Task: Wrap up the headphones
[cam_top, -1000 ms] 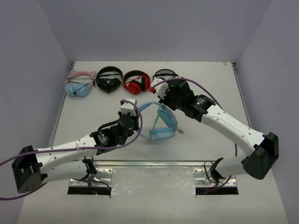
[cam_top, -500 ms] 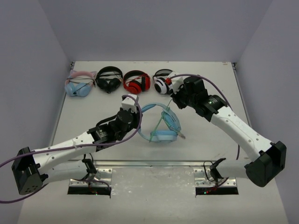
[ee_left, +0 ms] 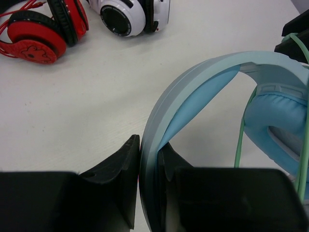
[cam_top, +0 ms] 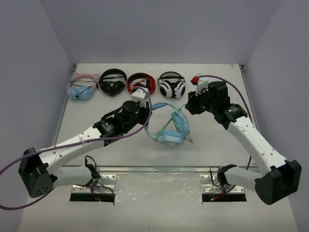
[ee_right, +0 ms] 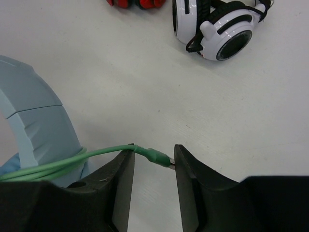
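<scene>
The sky-blue headphones [cam_top: 169, 135] stand tilted at the table's middle, with the mint-green cable [cam_top: 165, 126] running across them. My left gripper [cam_top: 147, 117] is shut on the headband [ee_left: 203, 77], which is pinched between its fingers [ee_left: 120, 164]. One padded ear cup [ee_left: 273, 113] is at the right of the left wrist view. My right gripper [cam_top: 189, 107] is to the right of the headphones. The cable's green plug [ee_right: 157, 157] spans the narrow gap between its jaws and touches both, but they are opening. The headband [ee_right: 38, 116] is on the left of that view.
Along the back stand other headphones: a pale blue pair with pink cat ears [cam_top: 81, 88], a black pair [cam_top: 112, 82], a red pair [cam_top: 141, 85] and a white-and-black pair [cam_top: 172, 88]. The table's raised edges run left and right.
My left gripper has carried the headphones right and toward the back. My right gripper has drawn away to the right with the cable end, uncovering the white-and-black pair.
</scene>
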Robot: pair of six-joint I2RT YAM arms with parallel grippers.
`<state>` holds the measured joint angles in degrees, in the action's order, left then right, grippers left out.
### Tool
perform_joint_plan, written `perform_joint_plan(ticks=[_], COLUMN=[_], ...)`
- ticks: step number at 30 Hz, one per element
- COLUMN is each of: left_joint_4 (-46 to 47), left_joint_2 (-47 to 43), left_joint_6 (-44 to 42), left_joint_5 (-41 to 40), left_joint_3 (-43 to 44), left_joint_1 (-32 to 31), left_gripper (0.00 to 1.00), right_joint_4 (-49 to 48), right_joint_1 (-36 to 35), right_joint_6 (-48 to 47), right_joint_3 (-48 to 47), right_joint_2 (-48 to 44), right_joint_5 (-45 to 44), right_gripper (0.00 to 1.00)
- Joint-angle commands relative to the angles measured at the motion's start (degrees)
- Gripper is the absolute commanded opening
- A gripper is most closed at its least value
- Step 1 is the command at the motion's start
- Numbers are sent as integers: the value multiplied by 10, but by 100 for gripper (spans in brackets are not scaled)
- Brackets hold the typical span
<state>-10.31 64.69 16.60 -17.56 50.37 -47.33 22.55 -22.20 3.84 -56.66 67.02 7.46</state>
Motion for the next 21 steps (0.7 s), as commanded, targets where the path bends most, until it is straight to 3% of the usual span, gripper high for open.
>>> perform_joint_plan(ticks=[1, 10, 13, 21], left_joint_4=[61, 60, 66, 63], left_joint_2=[0, 37, 47, 84], left_joint_6=[-9, -64, -59, -69], left_joint_5=[53, 70, 116, 226], left_joint_3=[57, 104, 113, 133], left_joint_1=[14, 32, 58, 97], left_gripper=[0, 0, 0, 0], right_joint_4=[-13, 100, 152, 199], right_joint_1=[42, 145, 149, 176], right_joint_6=[62, 156, 166, 171], right_joint_3=[10, -24, -49, -48], right_joint_2=[-18, -36, -41, -74], right_joint_5=[48, 165, 180, 67], right_gripper=[39, 51, 85, 86])
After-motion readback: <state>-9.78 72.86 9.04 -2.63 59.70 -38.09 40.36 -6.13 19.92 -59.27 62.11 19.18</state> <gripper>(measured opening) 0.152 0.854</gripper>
